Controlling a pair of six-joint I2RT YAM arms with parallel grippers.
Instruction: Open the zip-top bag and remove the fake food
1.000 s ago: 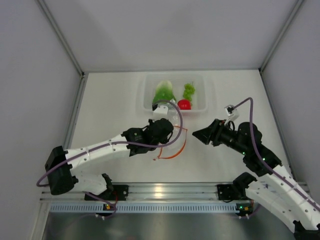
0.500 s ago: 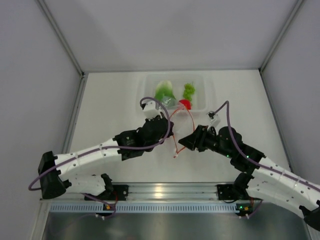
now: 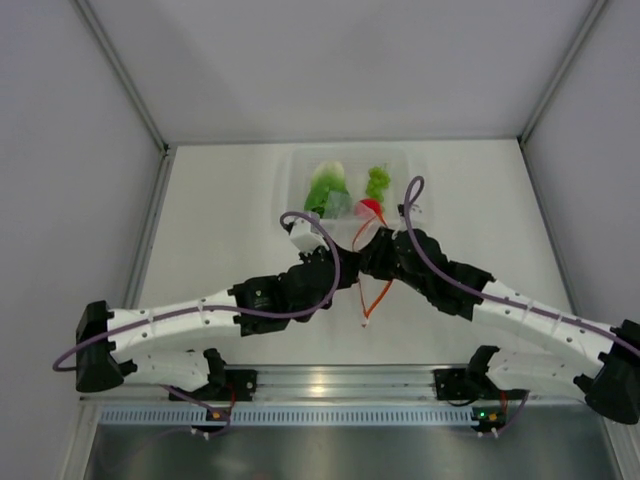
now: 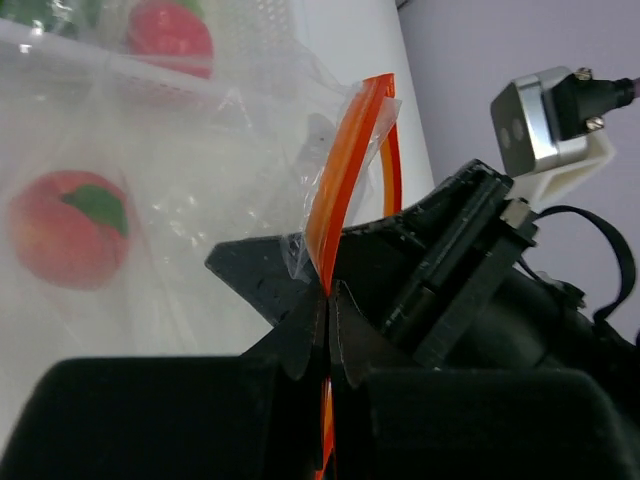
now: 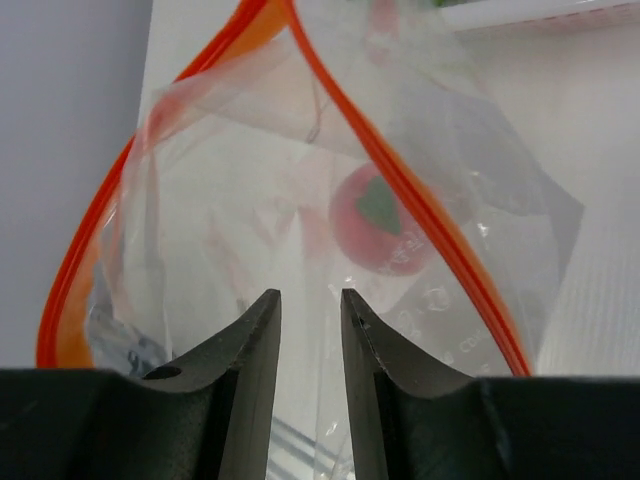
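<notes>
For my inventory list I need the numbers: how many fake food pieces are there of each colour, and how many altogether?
Green: 2 (lettuce, grape bunch)
Red: 2 (tomato, round fruit inside the zip-top bag)
Total: 4

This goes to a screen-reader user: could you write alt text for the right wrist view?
The right tool, its two dark fingers narrowly parted, points into the open mouth of the clear zip-top bag, whose orange-red zip strip loops around the opening. A pinkish-red round fruit with a green leaf shows through the plastic.
</notes>
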